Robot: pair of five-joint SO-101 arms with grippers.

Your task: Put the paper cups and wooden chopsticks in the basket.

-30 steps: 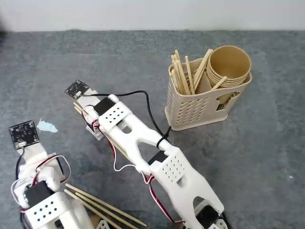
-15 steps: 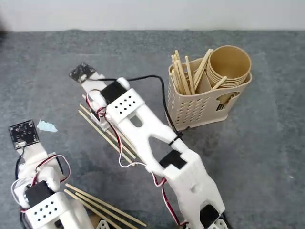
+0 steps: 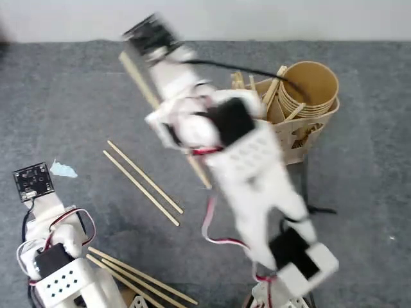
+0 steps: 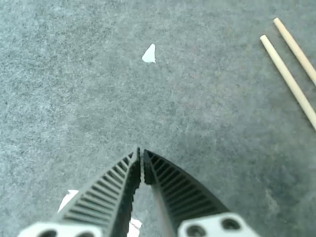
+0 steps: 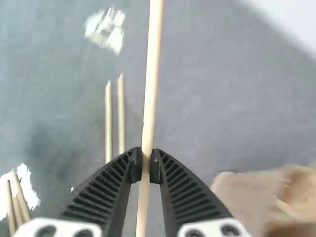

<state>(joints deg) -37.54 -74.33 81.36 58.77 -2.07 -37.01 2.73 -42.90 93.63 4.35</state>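
- Hanging low, the left gripper [image 4: 141, 155] is seen with jaws pressed together.
- Two chopsticks [image 3: 142, 183] are laid on the mat [image 3: 64, 96].
- One chopstick [image 5: 153, 74] is pinched by the raised right gripper [image 5: 144, 160].
- Paper cups [image 3: 313, 83] are stacked in the basket [image 3: 305, 138].

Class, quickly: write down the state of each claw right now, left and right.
Left claw: shut, holding nothing.
Right claw: shut on a wooden chopstick.

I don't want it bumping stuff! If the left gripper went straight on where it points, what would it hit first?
Probably the grey mat, close to the small white scrap. The left gripper aims well aside of the two chopsticks, though depth is unclear.
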